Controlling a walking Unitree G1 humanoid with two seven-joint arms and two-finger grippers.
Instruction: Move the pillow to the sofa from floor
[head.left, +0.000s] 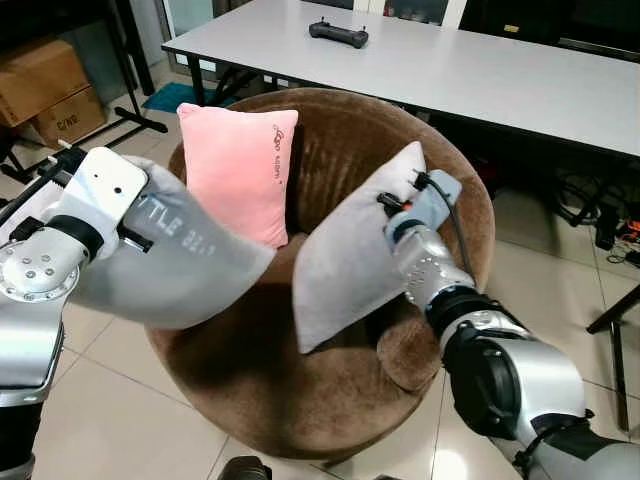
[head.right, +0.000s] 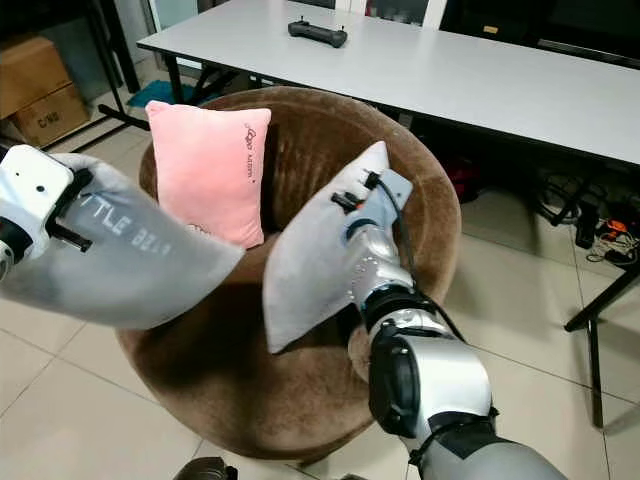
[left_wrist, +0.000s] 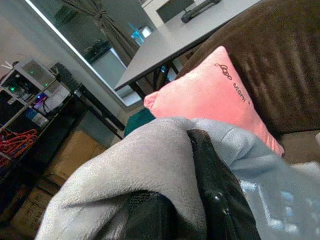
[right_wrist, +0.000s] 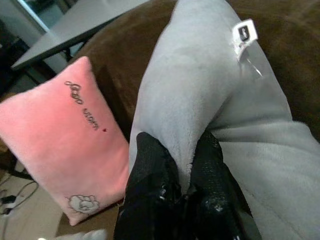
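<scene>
Tiled room, round brown sofa chair ahead. Both grippers, left gripper and right gripper, pinching grey pillows, left pillow and right pillow, hovering over seat beside pink pillow. Placing step; next likely lowering, releasing.

"TTLE BEAR" on grey pillow

We count three pillows: one pink pillow and two grey ones, the left grey pillow and the right grey pillow. We see one round brown sofa. We count two grippers, the left gripper and the right gripper, each with jaws pinched on a grey pillow. One white surface carries one black controller. We count two cardboard boxes.
</scene>
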